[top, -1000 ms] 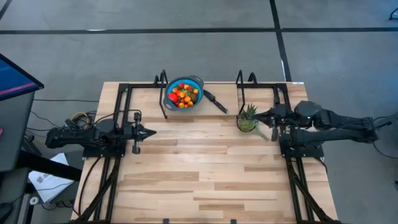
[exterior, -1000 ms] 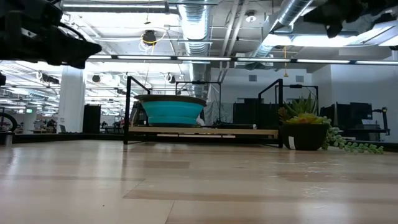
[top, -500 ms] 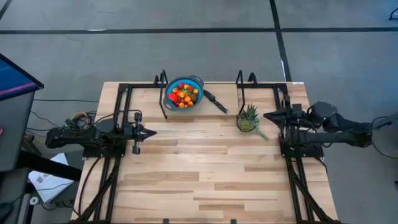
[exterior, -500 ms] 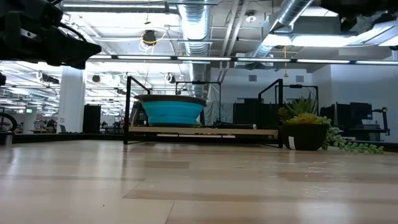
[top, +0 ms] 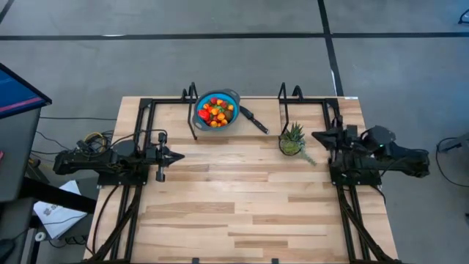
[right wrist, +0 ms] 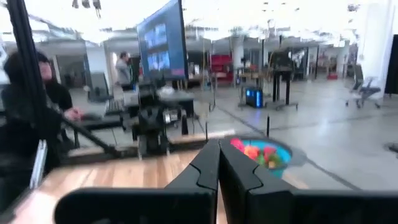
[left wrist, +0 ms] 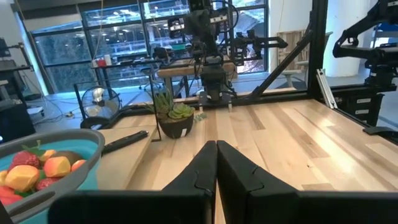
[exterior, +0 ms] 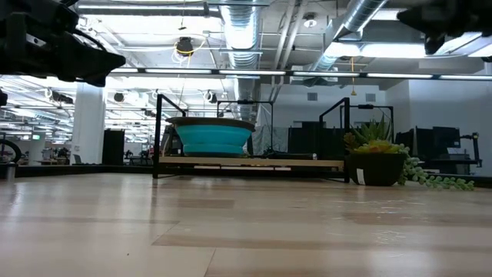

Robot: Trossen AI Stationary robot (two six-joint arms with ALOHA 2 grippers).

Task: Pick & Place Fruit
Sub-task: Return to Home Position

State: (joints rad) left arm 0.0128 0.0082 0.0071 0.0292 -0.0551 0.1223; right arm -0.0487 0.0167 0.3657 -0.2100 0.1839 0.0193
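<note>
The fruit lies piled in a round blue bowl with a grey rim, resting on the table at the far edge; it also shows in the left wrist view and the right wrist view. My left gripper hovers shut at the table's left side, pointing right, holding nothing. My right gripper is shut at the table's right side, pointing left, just right of a small potted plant. Both fingers pairs meet with no gap.
The potted spiky plant stands on the table right of centre, with a trailing stem. Black frame rails run along the table's far, left and right sides. Bare wood fills the middle and near part. People show beyond the table.
My right gripper has drawn back toward the table's right edge, away from the potted plant, rising a little and tipping toward level, its fingers staying shut. The fruit, the bowl and the plant have stayed where they were.
</note>
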